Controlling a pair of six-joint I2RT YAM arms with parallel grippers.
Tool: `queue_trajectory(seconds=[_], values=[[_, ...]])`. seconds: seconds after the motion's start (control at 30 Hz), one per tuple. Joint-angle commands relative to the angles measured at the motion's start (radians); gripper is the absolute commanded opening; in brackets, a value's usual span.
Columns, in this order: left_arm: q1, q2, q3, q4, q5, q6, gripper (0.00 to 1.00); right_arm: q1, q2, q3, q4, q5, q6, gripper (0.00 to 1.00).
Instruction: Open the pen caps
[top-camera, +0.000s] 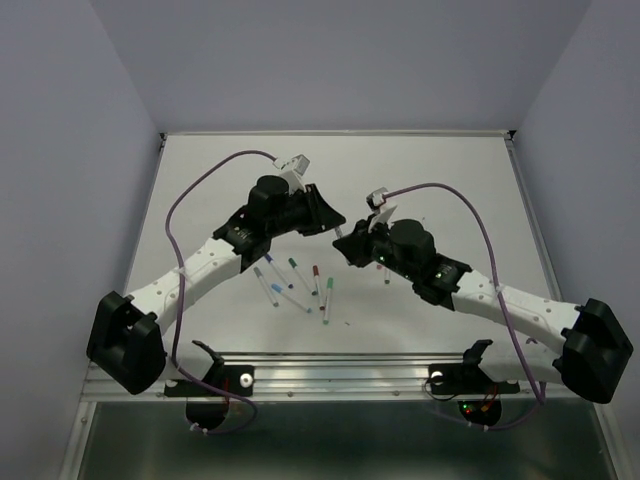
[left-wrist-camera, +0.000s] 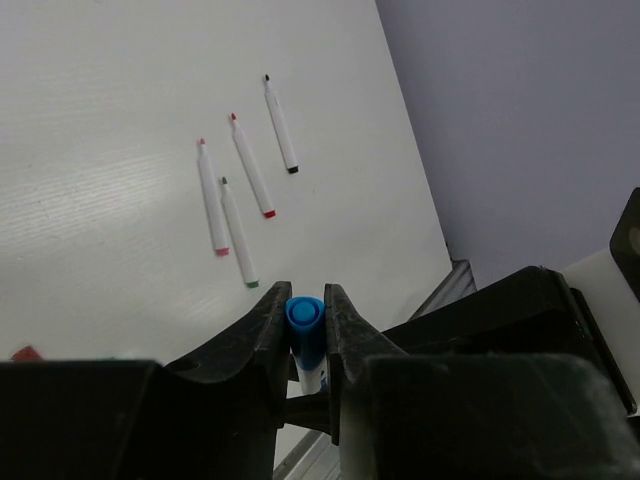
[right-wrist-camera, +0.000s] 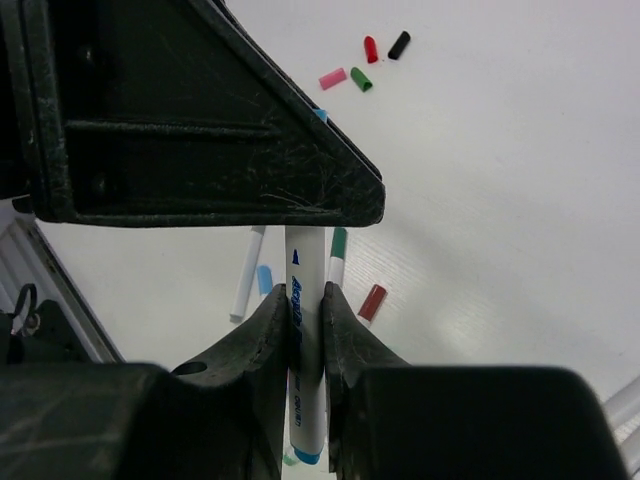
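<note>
Fingers of the left gripper (left-wrist-camera: 306, 305) are squeezed tight on a small round blue plastic cap (left-wrist-camera: 305, 318). The cap sits on the end of a thin white plastic pen (right-wrist-camera: 305, 350). The right gripper (right-wrist-camera: 304, 300) is squeezed tight on the white body of that same pen, lower down, right by some blue writing on its side. The pen is up off the flat white table (top-camera: 450, 180), held between the two grippers near the middle of it. As far as the pictures show, the blue cap is on the pen and not pulled off. Four more thin white pens lie flat on the table close together, with no caps on: one with a black tip (left-wrist-camera: 280, 125), one with a red tip (left-wrist-camera: 252, 165), one with a pink tip (left-wrist-camera: 211, 197) and one with a green tip (left-wrist-camera: 238, 232). Farther out on the table four tiny loose caps lie in a little bunch: a pink cap (right-wrist-camera: 332, 78), a green cap (right-wrist-camera: 361, 79), a red cap (right-wrist-camera: 370, 48) and a black cap (right-wrist-camera: 399, 44). A dark red cap (right-wrist-camera: 372, 302) is on the end of a white pen that lies on the table, next to a pen with a green end (right-wrist-camera: 338, 255).
</note>
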Motion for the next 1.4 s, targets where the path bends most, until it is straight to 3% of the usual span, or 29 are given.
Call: queue_trajectory(seconds=[0.0,0.13,0.27,0.43,0.57,0.7,0.83,1.03,1.37], values=[[0.139,0.044,0.149,0.096,-0.215,0.047,0.0,0.02,-0.086,-0.131,-0.083,-0.202,0.102,0.01],[0.253,0.135,0.204,0.108,-0.184,0.035,0.0,0.02,-0.138,-0.197,-0.072,-0.244,0.153,0.01],[0.299,0.18,0.227,0.09,-0.187,0.024,0.0,0.02,-0.167,-0.214,-0.073,-0.233,0.156,0.01],[0.328,0.187,0.201,0.075,-0.183,0.024,0.0,0.02,-0.17,-0.194,-0.13,-0.099,0.168,0.01],[0.347,0.169,0.178,-0.043,-0.255,0.046,0.0,-0.027,-0.118,-0.145,-0.233,0.087,0.205,0.01],[0.37,0.134,0.126,-0.139,-0.386,0.064,0.0,-0.168,-0.031,-0.121,-0.267,0.075,0.214,0.01],[0.391,0.092,0.054,-0.226,-0.48,0.078,0.0,-0.244,0.034,-0.078,-0.297,0.161,0.159,0.01],[0.451,0.114,-0.043,-0.232,-0.477,0.098,0.02,-0.313,0.12,-0.03,-0.328,0.225,0.1,0.03],[0.472,0.282,0.011,-0.246,-0.468,0.118,0.05,-0.342,0.204,-0.006,-0.342,0.264,0.075,0.11]])
